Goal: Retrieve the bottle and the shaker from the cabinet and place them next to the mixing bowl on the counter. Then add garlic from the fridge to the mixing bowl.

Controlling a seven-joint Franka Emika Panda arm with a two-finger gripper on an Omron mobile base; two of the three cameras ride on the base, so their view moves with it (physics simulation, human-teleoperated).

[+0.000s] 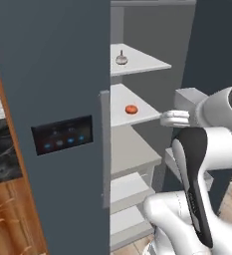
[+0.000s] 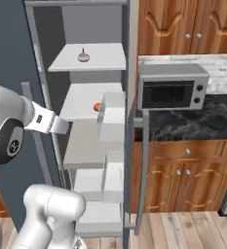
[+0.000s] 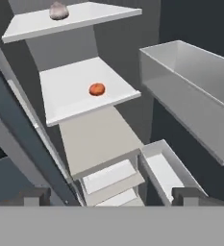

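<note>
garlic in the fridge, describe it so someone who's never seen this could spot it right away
Look inside the open fridge, at its stack of white shelves. The garlic sits alone on the top shelf, near the middle. It is a small pale bulb with a thin pointed stem, unlike the round orange-red tomato one shelf below.

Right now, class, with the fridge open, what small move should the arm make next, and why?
Probably raise the open gripper toward the top shelf. The garlic sits there, above the orange-red item on the shelf below, and the fingertips point lower than the garlic, holding nothing.
</note>
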